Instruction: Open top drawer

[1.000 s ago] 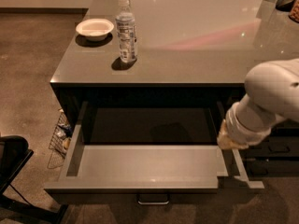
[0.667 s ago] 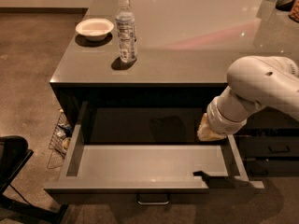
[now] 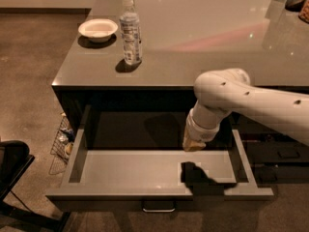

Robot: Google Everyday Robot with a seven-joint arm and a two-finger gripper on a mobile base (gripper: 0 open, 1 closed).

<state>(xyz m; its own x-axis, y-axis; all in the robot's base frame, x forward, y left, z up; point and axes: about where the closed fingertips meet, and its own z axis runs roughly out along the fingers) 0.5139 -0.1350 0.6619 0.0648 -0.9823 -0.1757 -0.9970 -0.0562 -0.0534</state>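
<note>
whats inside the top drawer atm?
The top drawer shows only smooth grey floor, with the gripper hanging over its right half. The arm covers the floor behind that, and the back under the countertop is in shadow.

Kitchen-like room, glossy grey counter above dark drawers, white bowl and water bottle up and left of the gripper, which hangs inside the open top drawer, speckled hard floor left.

Bowl, bottle on countertop; pincer below
</note>
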